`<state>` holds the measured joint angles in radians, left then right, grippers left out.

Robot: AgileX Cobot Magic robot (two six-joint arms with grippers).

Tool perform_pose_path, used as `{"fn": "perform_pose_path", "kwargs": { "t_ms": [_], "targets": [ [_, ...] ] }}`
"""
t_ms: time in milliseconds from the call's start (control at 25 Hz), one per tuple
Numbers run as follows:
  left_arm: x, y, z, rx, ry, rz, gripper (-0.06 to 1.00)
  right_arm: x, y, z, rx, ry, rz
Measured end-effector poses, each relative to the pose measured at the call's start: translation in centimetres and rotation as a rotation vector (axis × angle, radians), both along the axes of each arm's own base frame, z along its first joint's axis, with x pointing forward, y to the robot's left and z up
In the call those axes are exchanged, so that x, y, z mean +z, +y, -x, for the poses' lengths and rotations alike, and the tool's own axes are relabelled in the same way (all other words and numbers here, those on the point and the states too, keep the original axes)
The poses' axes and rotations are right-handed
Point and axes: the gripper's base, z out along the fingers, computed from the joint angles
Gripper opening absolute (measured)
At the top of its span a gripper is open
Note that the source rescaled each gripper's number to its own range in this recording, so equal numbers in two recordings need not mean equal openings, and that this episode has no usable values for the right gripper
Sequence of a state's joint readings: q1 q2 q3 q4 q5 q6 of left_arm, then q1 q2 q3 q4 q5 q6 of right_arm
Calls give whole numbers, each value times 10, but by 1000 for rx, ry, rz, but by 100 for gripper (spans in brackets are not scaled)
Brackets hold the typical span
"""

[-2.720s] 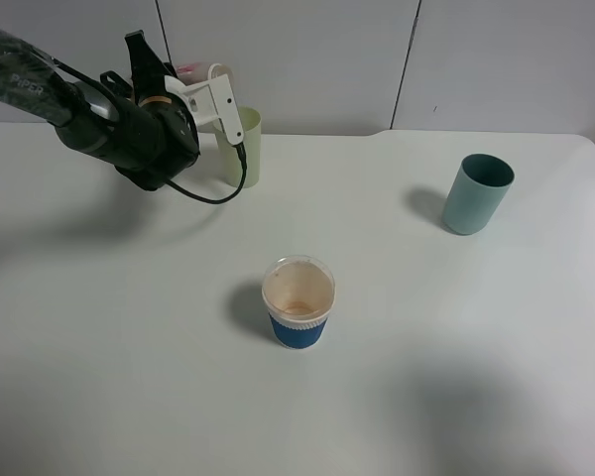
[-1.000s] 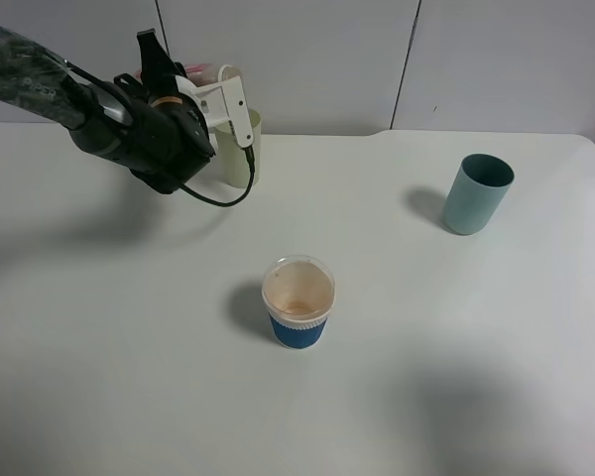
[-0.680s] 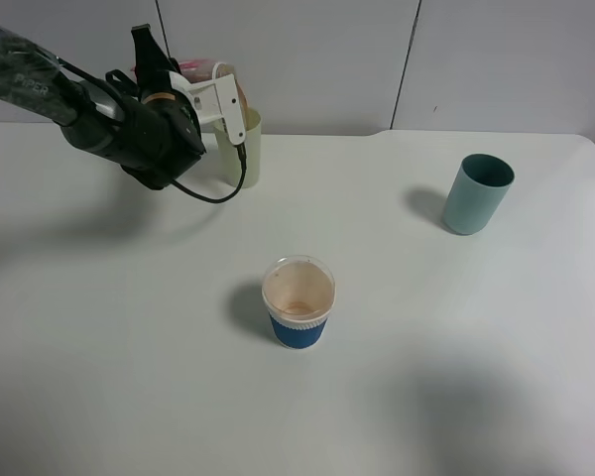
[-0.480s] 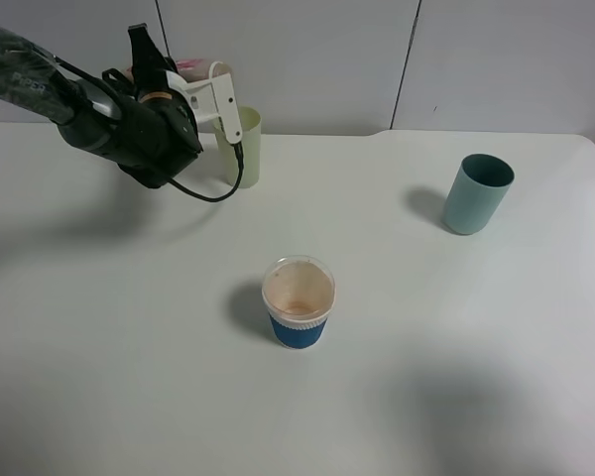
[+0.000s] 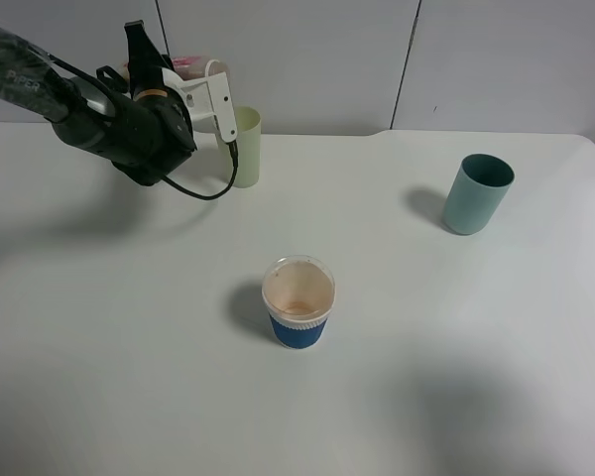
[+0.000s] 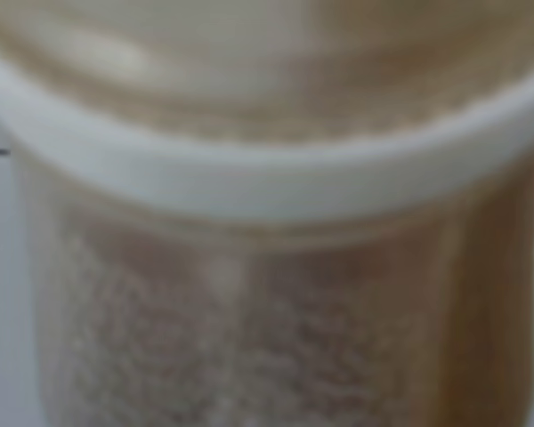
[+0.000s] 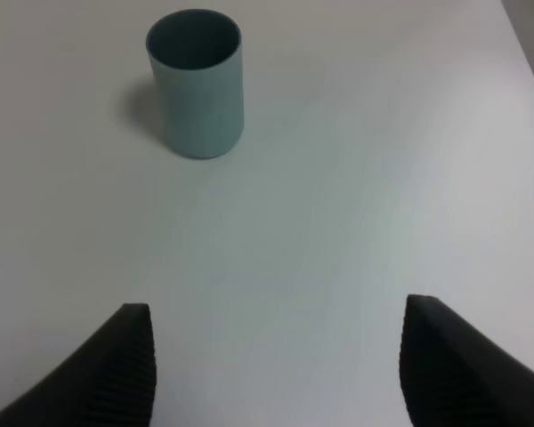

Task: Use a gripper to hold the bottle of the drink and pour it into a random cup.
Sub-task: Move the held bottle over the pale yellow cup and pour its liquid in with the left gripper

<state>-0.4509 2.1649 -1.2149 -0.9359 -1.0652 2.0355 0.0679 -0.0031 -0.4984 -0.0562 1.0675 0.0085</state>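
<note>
- The white table (image 5: 456, 327) carries three upright cups.
- The left gripper (image 5: 178, 81), at 10 o'clock, is clamped on the bottle (image 5: 200, 67); its fingers are hidden.
- The right gripper (image 7: 276, 374) is spread wide and holds nothing.
- The yellow-green cup (image 5: 248, 149) stands at 11 o'clock.
- The teal cup (image 5: 476, 195) stands at 2 o'clock.
- The blue-sleeved cup (image 5: 298, 302) is near the centre.
- The bottle is aloft and tilted, its neck just beside the yellow-green cup's rim. It fills the left wrist view as a blur.
</note>
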Motion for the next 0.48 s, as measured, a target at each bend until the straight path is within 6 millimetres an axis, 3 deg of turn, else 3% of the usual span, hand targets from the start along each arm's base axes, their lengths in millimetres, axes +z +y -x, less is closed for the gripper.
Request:
{"fn": "perform_pose_path", "kwargs": {
  "t_ms": [480],
  "targets": [
    [2,-3,-1,-36,-12,-27,0,0,0,0,0,0,0]
  ]
}}
